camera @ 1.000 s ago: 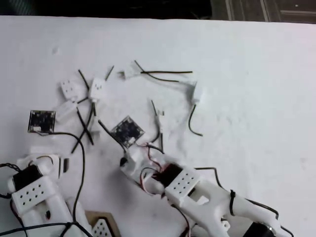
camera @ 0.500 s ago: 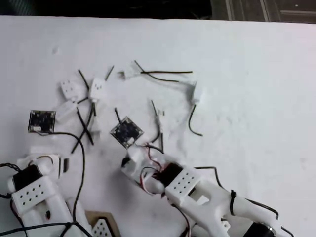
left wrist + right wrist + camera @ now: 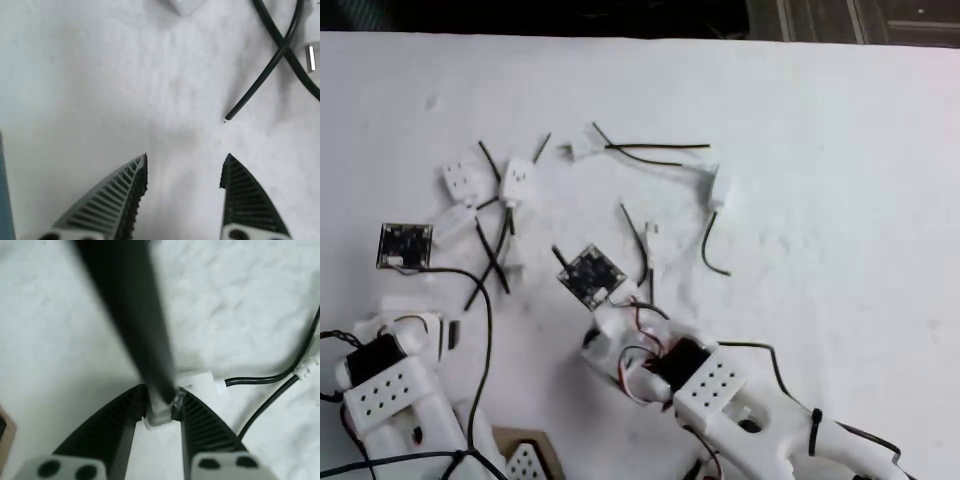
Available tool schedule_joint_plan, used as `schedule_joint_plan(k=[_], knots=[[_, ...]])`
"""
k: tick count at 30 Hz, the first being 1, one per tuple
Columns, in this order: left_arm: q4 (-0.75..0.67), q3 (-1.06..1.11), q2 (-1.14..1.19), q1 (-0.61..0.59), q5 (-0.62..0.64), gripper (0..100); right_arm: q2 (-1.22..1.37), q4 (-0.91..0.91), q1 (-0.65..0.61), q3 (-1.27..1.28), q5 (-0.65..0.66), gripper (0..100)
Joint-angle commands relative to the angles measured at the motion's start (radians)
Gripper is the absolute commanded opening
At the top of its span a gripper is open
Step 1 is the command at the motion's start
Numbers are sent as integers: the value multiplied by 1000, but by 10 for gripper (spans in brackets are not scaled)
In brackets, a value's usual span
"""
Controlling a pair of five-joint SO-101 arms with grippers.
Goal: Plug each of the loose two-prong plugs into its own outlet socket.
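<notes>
A white connector with a black wire is at the table's centre front, held in my right gripper. In the right wrist view that gripper is shut on the white connector, and the black wire rises from it. The black board at the left is my left arm's camera board. Several white two-prong plugs with black wires lie behind: one left of centre, one to the right, one near the held connector. My left gripper hangs open over bare table at the front left.
A white block and crossed black wires lie between the two arms' camera boards. A cardboard piece shows at the front edge. Black wires and a plug prong lie ahead of the left gripper.
The right arm has shifted to the right and turned, carrying its camera board a little right and toward the front. The left arm has not moved.
</notes>
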Motion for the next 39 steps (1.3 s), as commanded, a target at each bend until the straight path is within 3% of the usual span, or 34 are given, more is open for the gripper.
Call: schedule_joint_plan(k=[1, 22, 25, 32, 39], knots=[[-12, -29, -13, 10, 11, 245, -15, 28, 19, 0, 8, 98], [-14, -21, -18, 10, 12, 245, -22, 50, 21, -40, -40, 127], [-14, -21, -18, 10, 12, 245, -39, 81, 73, -100, -52, 127], [-14, -21, -18, 10, 12, 245, -24, 255, 142, -345, -305, 127], [-14, -20, -18, 10, 11, 245, 263, 282, 142, -509, -433, 126]])
